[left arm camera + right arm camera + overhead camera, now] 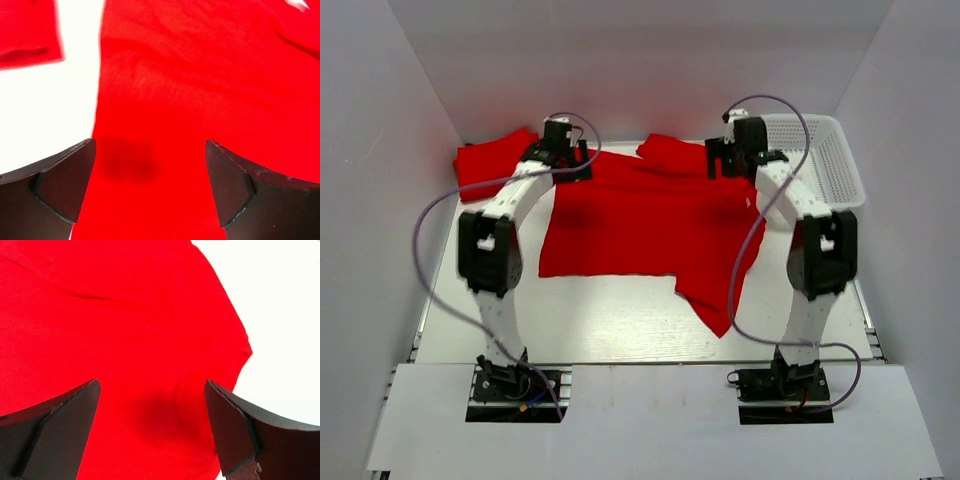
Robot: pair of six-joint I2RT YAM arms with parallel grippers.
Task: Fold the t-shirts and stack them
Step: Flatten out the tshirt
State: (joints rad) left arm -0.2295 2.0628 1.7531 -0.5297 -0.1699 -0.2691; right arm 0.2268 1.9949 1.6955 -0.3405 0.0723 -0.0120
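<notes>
Top external, left claw (567,160), right claw (725,160) both gaping, t-shirt (640,225) beneath.

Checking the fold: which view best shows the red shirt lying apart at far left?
Top external: the far-left shirt shows nearly whole. The left wrist view catches only its corner; the right wrist view shows none of it.

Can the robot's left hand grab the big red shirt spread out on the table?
Probably yes. The left hand hangs open right above the left edge of the spread t-shirt, and nothing lies between them.
</notes>
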